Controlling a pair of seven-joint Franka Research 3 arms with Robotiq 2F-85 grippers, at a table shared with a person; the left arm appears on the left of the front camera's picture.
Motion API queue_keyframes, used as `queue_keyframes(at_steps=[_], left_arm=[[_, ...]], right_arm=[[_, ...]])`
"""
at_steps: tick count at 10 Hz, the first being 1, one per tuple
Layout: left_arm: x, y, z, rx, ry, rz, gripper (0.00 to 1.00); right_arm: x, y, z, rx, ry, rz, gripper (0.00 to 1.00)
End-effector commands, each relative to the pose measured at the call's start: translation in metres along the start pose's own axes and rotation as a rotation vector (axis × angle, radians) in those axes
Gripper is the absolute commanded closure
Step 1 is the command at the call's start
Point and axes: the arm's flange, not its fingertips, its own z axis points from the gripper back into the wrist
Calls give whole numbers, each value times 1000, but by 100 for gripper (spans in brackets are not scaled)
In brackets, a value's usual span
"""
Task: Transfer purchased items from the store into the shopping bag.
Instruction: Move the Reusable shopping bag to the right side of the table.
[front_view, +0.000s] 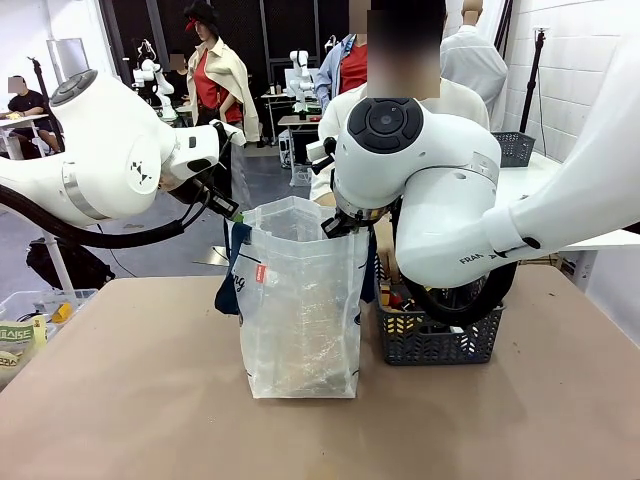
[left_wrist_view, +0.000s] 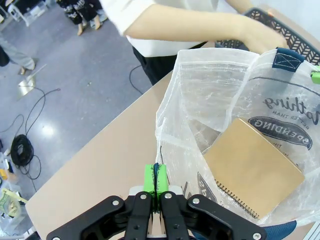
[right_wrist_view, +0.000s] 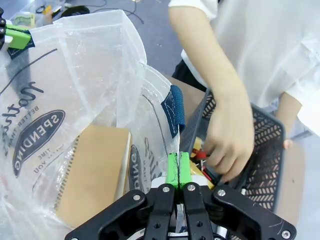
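Shopping bag (front_view: 300, 310) stood upright mid-table (front_view: 130, 400), just left of the grey basket (front_view: 440, 345); couldn't tell if they touched. Left gripper (left_wrist_view: 155, 178) was clamped on the bag's left rim, with a navy strap edge pinched between the pads. Right gripper (right_wrist_view: 178, 167) was clamped on the thin film of the right rim, just below a navy handle. Together they held the mouth spread. Tan spiral notebook (left_wrist_view: 252, 170) lay inside, leaning on the wall. Person's hand (right_wrist_view: 227, 145) was down in the basket. Bag looked light, thin, floppy and slick, and would likely sag shut if released. Best hold, by my judgement: rim hem or strap stitching, not bare film, which could slip or tear.
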Motion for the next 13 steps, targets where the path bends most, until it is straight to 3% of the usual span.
queue_keyframes(at_steps=[1, 13], left_arm=[[4, 1, 0, -1, 2, 1, 100], [4, 1, 0, -1, 2, 1, 100]], right_arm=[[2, -2, 3, 11, 8, -8, 100], [2, -2, 3, 11, 8, -8, 100]])
